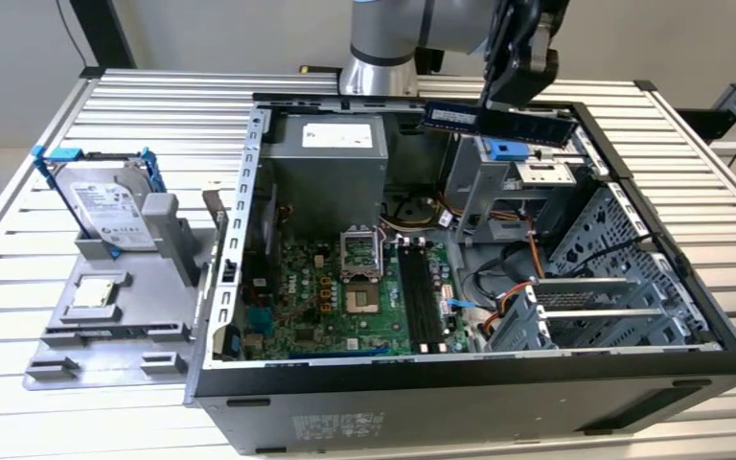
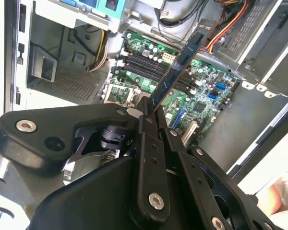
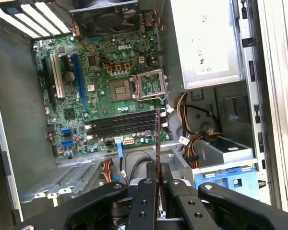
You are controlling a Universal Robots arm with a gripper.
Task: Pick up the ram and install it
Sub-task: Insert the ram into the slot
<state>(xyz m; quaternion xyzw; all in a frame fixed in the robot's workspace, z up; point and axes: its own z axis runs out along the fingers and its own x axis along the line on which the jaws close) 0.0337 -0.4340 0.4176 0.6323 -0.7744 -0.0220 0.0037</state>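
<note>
We see pincer (image 1: 517, 96) clamped on ram (image 1: 497, 123), mid-length, high above open computer case (image 1: 471, 383), well apart from memory slots (image 1: 420, 287). We judge ram light, stiff, thin, fragile: grip flat faces, spare gold contact edge.

An open grey metal computer case (image 1: 471, 407) holding a green motherboard (image 1: 323, 302) sat on a slatted metal table (image 1: 164, 96), near a silver hard drive in a blue frame (image 1: 107, 213).
</note>
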